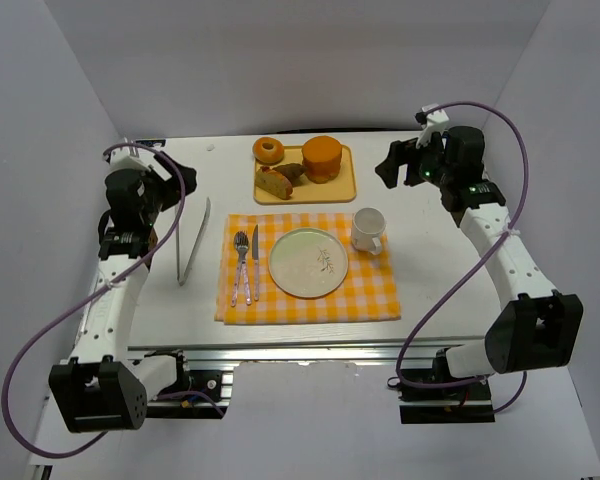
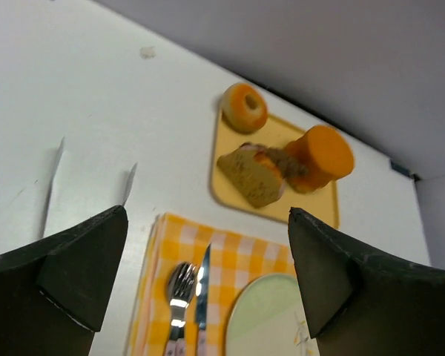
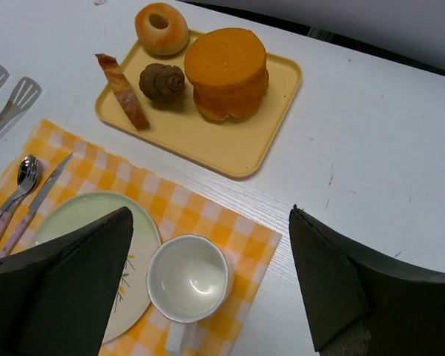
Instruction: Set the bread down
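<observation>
I see left gripper (image 2: 208, 259) and right gripper (image 3: 211, 267) both spread wide, holding nothing. Bread (image 1: 323, 157) sits at left end of tray (image 1: 320, 194), by tabletop (image 1: 410, 215) far edge.

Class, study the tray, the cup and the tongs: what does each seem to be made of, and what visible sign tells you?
Tray: probably plastic, matte pale yellow, with a softly rounded moulded rim.
Cup: likely glazed ceramic, white and glossy, with a thick wall.
Tongs: apparently metal, silvery grey with thin flat ends; the finish is hard to judge from here.
</observation>
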You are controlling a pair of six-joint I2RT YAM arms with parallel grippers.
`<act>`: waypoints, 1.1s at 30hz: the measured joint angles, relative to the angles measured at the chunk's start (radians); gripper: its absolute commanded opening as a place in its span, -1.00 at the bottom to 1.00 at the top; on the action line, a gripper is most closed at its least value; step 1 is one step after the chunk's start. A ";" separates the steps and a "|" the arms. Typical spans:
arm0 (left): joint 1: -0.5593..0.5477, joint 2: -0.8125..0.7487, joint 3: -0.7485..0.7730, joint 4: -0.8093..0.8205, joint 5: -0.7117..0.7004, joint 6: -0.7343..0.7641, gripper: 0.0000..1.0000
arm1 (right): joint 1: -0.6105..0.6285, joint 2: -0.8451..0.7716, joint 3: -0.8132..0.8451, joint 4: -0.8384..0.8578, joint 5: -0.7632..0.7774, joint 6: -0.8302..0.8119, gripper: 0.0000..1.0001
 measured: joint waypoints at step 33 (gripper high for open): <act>0.003 0.470 -0.137 -0.241 -0.068 0.657 0.94 | 0.071 -0.129 -0.227 -0.119 -0.795 -0.560 0.79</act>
